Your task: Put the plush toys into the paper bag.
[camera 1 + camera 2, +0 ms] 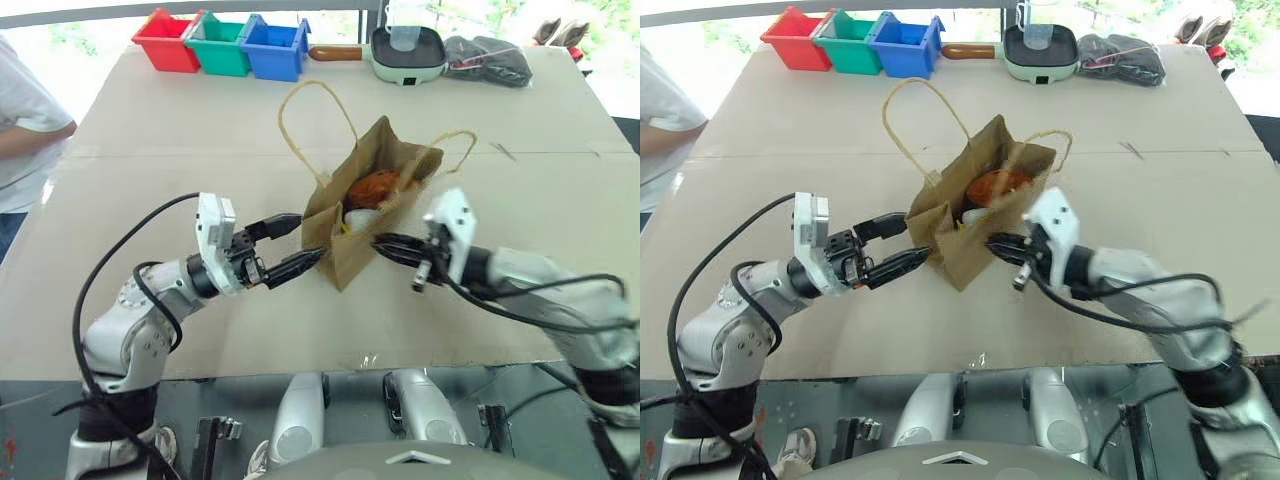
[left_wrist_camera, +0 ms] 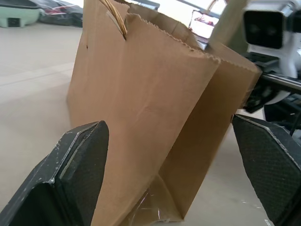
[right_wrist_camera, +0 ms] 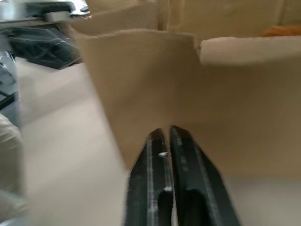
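At mid-counter (image 1: 150,180) we are seeing the paper bag (image 1: 365,215) standing open | the plush toys, brown (image 1: 372,187) above white (image 1: 362,218), sitting inside | our left gripper (image 1: 288,247) holding its jaws spread at the bag's left | our right gripper (image 1: 383,243) keeping its jaws pressed together at the right

The two head views look forward and down over the table (image 1: 150,330) from nearly the same spot, sharing the whole scene. Each wrist view looks level and close at opposite sides of the paper bag (image 2: 155,117).
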Robot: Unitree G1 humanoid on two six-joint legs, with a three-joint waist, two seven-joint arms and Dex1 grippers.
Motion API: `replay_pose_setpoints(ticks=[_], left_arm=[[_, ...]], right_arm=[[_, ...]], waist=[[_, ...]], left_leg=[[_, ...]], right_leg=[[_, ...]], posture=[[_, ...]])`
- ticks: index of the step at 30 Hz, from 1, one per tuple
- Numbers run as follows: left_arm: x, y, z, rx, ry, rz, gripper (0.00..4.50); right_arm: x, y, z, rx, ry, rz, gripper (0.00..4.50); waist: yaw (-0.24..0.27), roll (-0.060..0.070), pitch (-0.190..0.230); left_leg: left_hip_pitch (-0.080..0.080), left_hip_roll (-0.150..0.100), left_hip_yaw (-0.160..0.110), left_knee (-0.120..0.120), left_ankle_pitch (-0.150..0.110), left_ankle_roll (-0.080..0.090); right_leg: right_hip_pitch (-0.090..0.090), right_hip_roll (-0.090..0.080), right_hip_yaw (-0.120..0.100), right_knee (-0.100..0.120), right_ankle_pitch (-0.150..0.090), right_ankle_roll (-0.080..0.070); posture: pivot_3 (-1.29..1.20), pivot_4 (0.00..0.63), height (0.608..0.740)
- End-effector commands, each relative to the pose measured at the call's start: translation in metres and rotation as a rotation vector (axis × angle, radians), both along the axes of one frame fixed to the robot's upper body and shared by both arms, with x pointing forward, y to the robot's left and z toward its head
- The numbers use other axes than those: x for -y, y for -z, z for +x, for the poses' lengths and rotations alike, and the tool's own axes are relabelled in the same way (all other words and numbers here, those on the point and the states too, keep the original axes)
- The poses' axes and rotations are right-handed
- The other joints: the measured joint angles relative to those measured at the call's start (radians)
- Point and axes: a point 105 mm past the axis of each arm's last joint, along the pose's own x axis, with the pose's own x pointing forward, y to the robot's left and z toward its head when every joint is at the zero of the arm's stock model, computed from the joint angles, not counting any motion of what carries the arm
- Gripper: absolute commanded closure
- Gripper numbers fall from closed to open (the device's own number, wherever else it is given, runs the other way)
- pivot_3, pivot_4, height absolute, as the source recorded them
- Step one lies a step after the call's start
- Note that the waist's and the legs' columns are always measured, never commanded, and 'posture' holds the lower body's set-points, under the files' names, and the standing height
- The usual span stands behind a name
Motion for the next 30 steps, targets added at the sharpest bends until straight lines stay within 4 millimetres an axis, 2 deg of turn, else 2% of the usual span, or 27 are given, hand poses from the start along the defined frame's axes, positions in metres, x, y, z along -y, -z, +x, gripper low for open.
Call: replay_pose_setpoints(ticks=[1, 8, 12, 15, 16, 18, 19, 21, 24, 26, 30], left_arm=[[0.007, -0.011, 0.0, 0.089, -0.049, 0.005, 0.0], [0.024, -0.01, 0.028, 0.124, -0.221, -0.017, 0.0], [0.027, -0.006, 0.036, 0.118, -0.267, -0.033, 1.22], [0.025, -0.011, 0.041, 0.144, -0.266, -0.053, 2.59], [0.025, -0.012, 0.042, 0.148, -0.249, -0.063, 3.17], [0.022, -0.016, 0.043, 0.165, -0.195, -0.07, 4.06], [0.019, -0.016, 0.043, 0.176, -0.152, -0.061, 4.48], [0.009, -0.02, 0.05, 0.191, -0.057, -0.045, 4.5], [-0.005, -0.035, 0.067, 0.249, 0.16, 0.017, 4.5], [-0.005, -0.042, 0.073, 0.286, 0.286, 0.057, 4.5], [0.003, -0.039, 0.092, 0.274, 0.427, 0.15, 4.5]], right_arm=[[-0.01, -0.009, 0.006, 0.077, -0.032, 0.035, 4.45], [-0.026, -0.002, 0.005, 0.079, -0.091, 0.045, 4.45], [-0.019, -0.007, 0.0, 0.128, -0.079, 0.048, 4.5], [0.001, -0.018, -0.006, 0.285, -0.003, 0.028, 4.5], [0.008, -0.027, -0.01, 0.344, 0.021, 0.061, 4.24], [0.021, -0.031, -0.019, 0.301, 0.041, 0.105, 3.69], [0.028, -0.03, -0.024, 0.286, 0.044, 0.096, 3.24], [0.05, -0.03, -0.032, 0.307, 0.089, 0.043, 2.38], [0.093, -0.027, -0.048, 0.28, 0.163, -0.04, 0.8], [0.112, -0.022, -0.057, 0.264, 0.183, -0.108, 0.07], [0.138, -0.022, -0.066, 0.26, 0.216, -0.207, 0.07]], waist=[[0.004, 0.0, 0.0], [0.016, 0.0, 0.0], [0.017, 0.0, -0.001], [0.024, 0.0, -0.001], [0.026, 0.0, -0.001], [0.023, 0.0, -0.001], [0.023, 0.0, -0.001], [0.023, 0.0, -0.001], [0.03, 0.0, -0.001], [0.027, 0.0, -0.001], [0.019, -0.001, -0.001]], left_leg=[[0.0, 0.0, -0.001, 0.0, 0.0, 0.0], [0.0, -0.001, -0.001, 0.0, 0.0, 0.0], [0.001, -0.001, -0.001, 0.0, 0.0, 0.0], [0.0, -0.001, -0.002, 0.0, 0.0, 0.0], [0.0, -0.001, -0.002, 0.0, 0.0, 0.0], [0.0, -0.001, -0.001, 0.001, 0.0, 0.0], [0.0, -0.001, -0.001, 0.001, 0.0, 0.0], [0.0, -0.001, -0.001, 0.001, 0.0, 0.0], [0.0, -0.002, -0.003, 0.001, 0.0, 0.0], [0.0, -0.002, -0.002, 0.002, 0.0, 0.0], [0.003, -0.002, -0.002, 0.002, 0.0, 0.0]], right_leg=[[0.0, 0.0, 0.0, 0.0, 0.0, 0.0], [0.0, 0.0, -0.001, 0.0, 0.0, 0.0], [0.0, 0.0, 0.0, 0.001, 0.0, 0.0], [0.0, 0.0, -0.001, 0.001, 0.0, 0.0], [0.0, -0.001, -0.001, 0.001, 0.0, 0.0], [0.0, -0.001, -0.001, 0.001, 0.0, 0.0], [0.0, -0.001, -0.001, 0.001, 0.0, 0.0], [0.0, 0.0, -0.001, 0.001, 0.0, 0.0], [0.001, 0.0, -0.004, 0.001, 0.0, 0.0], [0.002, 0.001, -0.004, 0.0, 0.0, 0.0], [0.005, 0.0, -0.003, -0.001, 0.0, 0.001]], posture=[[0.0, 0.15, 0.74], [0.0, 0.15, 0.74], [0.0, 0.15, 0.74], [0.0, 0.15, 0.74], [0.0, 0.15, 0.74], [0.0, 0.15, 0.74], [0.0, 0.15, 0.74], [0.0, 0.15, 0.74], [0.0, 0.15, 0.74], [0.0, 0.15, 0.74], [0.0, 0.15, 0.74]])
